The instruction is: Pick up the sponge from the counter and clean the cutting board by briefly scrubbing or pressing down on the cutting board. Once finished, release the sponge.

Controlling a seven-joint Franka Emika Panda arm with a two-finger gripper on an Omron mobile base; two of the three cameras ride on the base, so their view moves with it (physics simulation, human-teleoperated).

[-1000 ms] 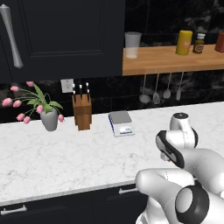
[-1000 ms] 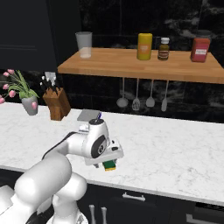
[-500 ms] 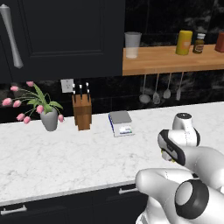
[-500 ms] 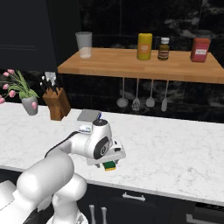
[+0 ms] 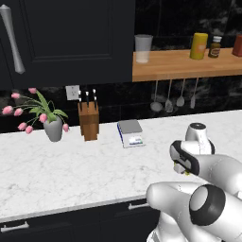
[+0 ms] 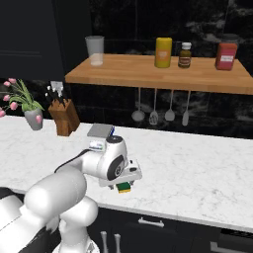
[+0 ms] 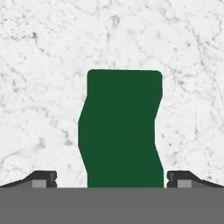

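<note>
Green-topped and yellow beneath, the sponge [image 6: 124, 187] lies unheld below the open jaws of the gripper [image 6: 126, 184], its sides naturally wavy in the hand view, resting near the front edge of the marble tabletop [image 6: 197, 173]. Farther back stand a small scale [image 5: 130, 133], a knife block [image 5: 88, 121] and pink tulips [image 5: 40, 113].

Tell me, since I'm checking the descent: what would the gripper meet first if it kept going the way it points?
Most likely the sponge: its dark green face lies straight ahead of the gripper, between the finger tips, with the white marble counter beneath it. Whether the fingers already touch it is unclear.
</note>
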